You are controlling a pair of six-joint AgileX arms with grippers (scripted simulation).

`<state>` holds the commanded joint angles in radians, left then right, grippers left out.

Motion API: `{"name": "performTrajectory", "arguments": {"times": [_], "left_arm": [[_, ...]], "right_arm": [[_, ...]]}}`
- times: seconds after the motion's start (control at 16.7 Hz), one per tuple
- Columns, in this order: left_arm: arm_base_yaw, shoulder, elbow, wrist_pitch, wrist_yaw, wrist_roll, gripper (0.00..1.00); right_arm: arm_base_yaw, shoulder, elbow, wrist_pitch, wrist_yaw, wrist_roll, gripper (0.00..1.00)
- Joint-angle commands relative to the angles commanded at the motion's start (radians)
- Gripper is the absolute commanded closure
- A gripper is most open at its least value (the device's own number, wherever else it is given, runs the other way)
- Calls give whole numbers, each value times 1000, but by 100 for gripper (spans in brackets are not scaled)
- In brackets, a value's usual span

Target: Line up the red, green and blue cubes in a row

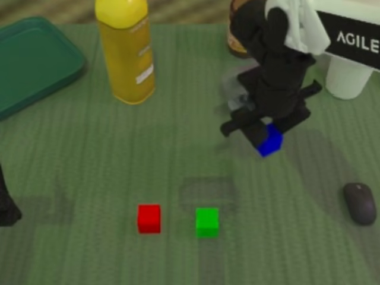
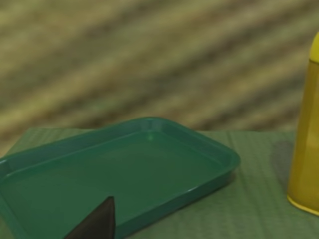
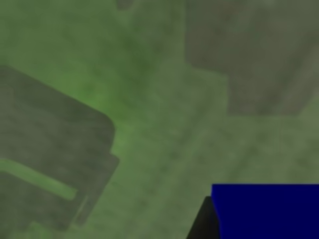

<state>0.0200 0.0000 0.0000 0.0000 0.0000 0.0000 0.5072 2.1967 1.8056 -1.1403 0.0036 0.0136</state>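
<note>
The red cube (image 1: 149, 218) and the green cube (image 1: 206, 222) rest side by side on the green mat near the front, a small gap between them. My right gripper (image 1: 266, 135) is shut on the blue cube (image 1: 271, 142), which it holds above the mat, behind and to the right of the green one. In the right wrist view the blue cube (image 3: 265, 211) fills one corner with a dark fingertip (image 3: 204, 223) pressed against its side. My left gripper (image 1: 6, 209) is parked at the left edge, open, with one fingertip (image 2: 95, 223) showing over the tray.
A tall yellow bottle (image 1: 126, 48) stands at the back, left of centre. A green tray (image 1: 32, 62) lies at the back left. A black mouse (image 1: 360, 203) sits at the right, a white cup (image 1: 348, 76) at the back right. A brown object (image 1: 235, 41) is partly hidden behind the right arm.
</note>
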Motion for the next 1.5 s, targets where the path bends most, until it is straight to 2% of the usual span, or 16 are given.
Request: {"name": "performTrajectory", "arguments": {"times": [0.42,0.66,1.08,1.26,1.5], "left_arm": [[0,0,0,0,0,0,0],[0,0,0,0,0,0,0],[0,0,0,0,0,0,0],[0,0,0,0,0,0,0],[0,0,0,0,0,0,0]], "right_arm": [[6,-17,-22,3,1,39,100],[55,-102,-129,18,6,207,100],[155,-299,-372,56,19,596,100],[175,-348,-424,68,22,667,100],[171,-346,-423,67,21,670,100]]}}
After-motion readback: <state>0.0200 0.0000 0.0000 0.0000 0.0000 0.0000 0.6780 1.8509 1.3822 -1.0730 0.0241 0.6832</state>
